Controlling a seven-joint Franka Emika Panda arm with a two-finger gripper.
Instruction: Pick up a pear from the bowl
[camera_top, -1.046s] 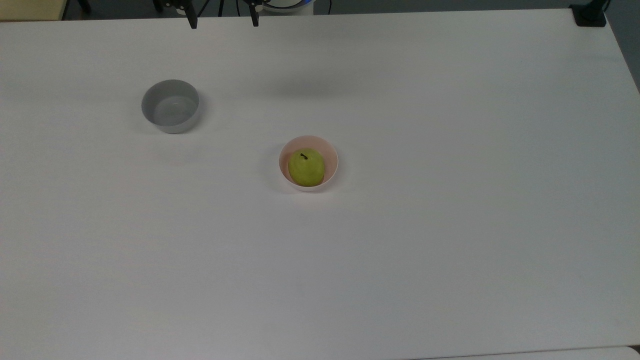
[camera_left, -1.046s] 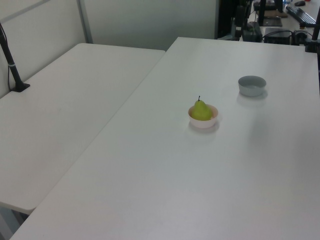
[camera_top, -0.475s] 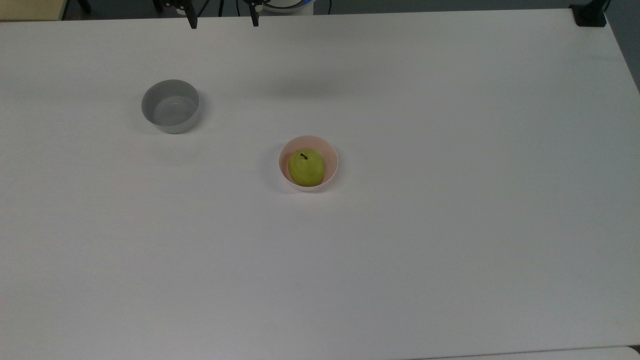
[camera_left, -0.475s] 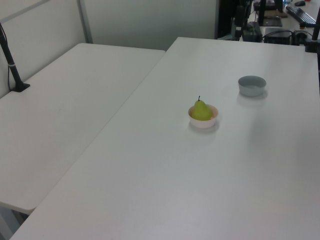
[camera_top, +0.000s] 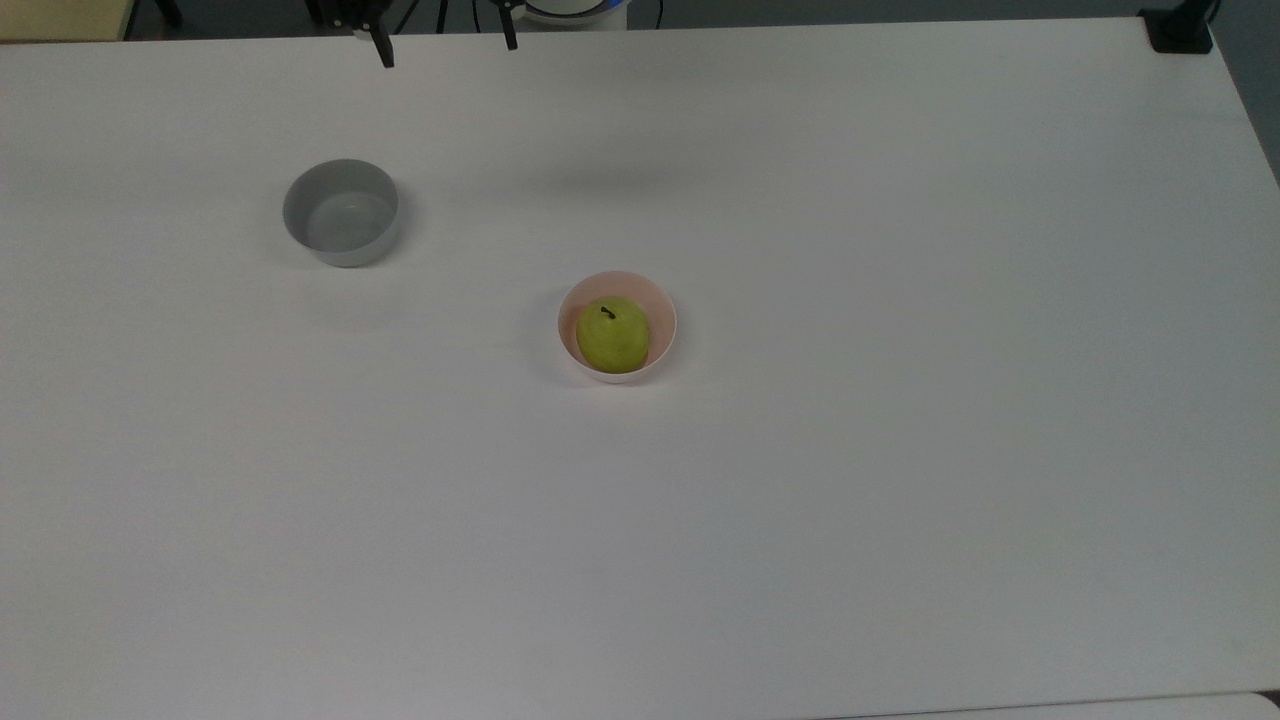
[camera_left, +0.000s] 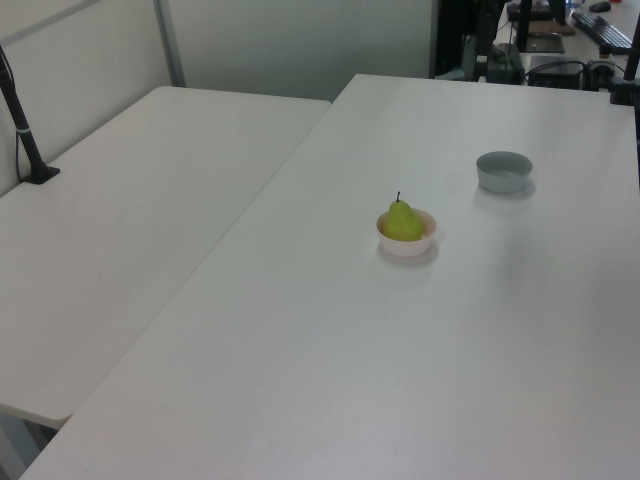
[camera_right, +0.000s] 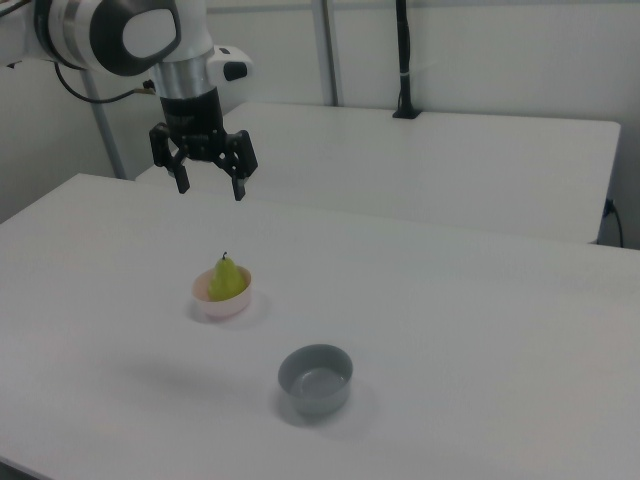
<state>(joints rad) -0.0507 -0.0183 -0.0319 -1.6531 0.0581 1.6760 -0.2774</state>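
Observation:
A yellow-green pear (camera_top: 612, 335) with a short dark stem stands upright in the pale pink bowl (camera_top: 642, 287) near the middle of the white table. The pear (camera_left: 402, 222) and bowl (camera_left: 407, 246) show again in the left view. In the right view the pear (camera_right: 227, 279) sits in the bowl (camera_right: 222, 306), and my gripper (camera_right: 211, 190) hangs open well above it, empty, fingers pointing down. In the top view my gripper (camera_top: 449, 50) is at the top edge, far from the bowl.
An empty grey bowl (camera_top: 342, 212) stands apart from the pink one, toward the top view's upper left (camera_left: 503, 171) (camera_right: 315, 379). A second white table (camera_left: 150, 200) adjoins this one. A black clamp (camera_top: 1180, 30) sits at a table corner.
In the top view one fingertip of my gripper has shifted slightly downward. The pear and both bowls have not moved.

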